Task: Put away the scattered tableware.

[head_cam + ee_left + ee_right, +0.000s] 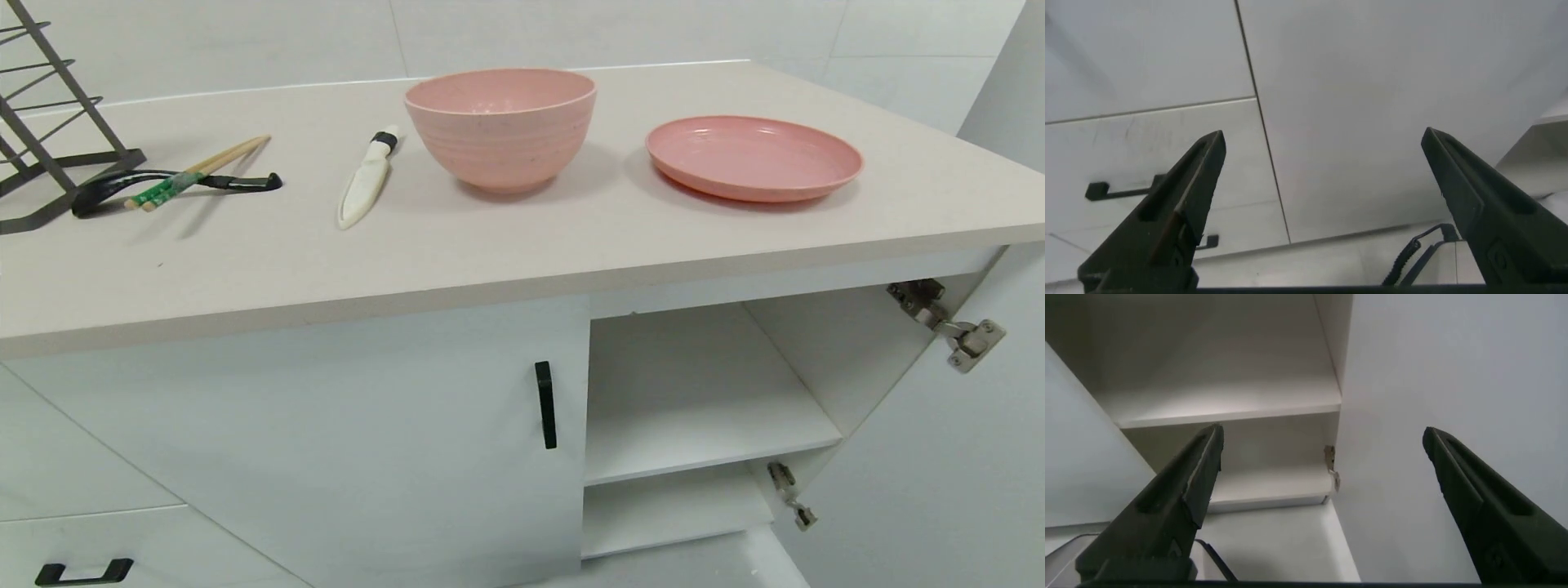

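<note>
Dark left hand (1323,137) and right hand (1323,432) gape wide (both empty).

The bowl (500,126) and plate (753,155) look like glossy pink plastic, faintly speckled. The 2 chopsticks (204,169) are pale bare wood with green-coated ends. The knife (367,181) wears a smooth cream sheath. The countertop (522,245) is matt beige, the cabinet door (326,441) smooth white, its handle (545,405) matt black, the upper hinge (947,322) shiny metal.
</note>
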Tool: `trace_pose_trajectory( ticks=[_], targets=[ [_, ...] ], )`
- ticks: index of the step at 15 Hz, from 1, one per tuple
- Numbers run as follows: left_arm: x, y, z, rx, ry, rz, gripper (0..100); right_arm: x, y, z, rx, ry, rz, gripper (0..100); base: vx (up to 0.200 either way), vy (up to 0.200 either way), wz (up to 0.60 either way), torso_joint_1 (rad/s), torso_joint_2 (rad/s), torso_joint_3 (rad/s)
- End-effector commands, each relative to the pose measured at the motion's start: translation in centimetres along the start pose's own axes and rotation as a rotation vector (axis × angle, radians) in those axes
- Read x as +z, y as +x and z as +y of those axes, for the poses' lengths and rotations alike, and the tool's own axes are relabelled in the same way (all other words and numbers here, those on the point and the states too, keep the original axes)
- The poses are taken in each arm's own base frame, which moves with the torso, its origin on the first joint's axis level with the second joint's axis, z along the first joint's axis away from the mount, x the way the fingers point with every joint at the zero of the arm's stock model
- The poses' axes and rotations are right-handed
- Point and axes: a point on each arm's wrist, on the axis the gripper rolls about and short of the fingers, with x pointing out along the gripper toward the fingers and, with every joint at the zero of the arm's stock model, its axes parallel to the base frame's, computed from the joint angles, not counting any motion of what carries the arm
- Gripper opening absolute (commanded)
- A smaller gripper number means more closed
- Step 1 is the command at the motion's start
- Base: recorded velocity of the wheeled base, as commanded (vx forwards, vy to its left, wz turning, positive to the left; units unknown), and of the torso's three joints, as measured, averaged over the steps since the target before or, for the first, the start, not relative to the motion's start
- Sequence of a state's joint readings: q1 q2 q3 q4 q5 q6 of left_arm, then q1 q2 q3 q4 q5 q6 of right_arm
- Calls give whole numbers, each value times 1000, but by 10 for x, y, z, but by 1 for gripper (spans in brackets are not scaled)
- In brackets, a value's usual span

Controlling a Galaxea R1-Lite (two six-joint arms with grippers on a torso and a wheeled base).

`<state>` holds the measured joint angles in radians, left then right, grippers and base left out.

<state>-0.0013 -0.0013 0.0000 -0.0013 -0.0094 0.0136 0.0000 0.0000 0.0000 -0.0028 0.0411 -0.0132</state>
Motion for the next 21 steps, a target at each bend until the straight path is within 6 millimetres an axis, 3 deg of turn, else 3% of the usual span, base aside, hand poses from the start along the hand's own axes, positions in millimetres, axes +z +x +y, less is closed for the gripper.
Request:
trace_pose_trajectory(
  ticks=[1,6,11,21],
  targets=[
    [0,0,0,0,0,1,100,0,0,0,0,-1,0,100,0,0,0,0,0,0],
    [0,0,0,0,0,1,100,0,0,0,0,1,0,100,0,0,0,9,-11,-6],
    [0,0,0,0,0,1,100,0,0,0,0,1,0,100,0,0,0,203,-115,-101],
    [0,0,0,0,0,1,100,0,0,0,0,1,0,100,0,0,0,201,-524,-198]
  ],
)
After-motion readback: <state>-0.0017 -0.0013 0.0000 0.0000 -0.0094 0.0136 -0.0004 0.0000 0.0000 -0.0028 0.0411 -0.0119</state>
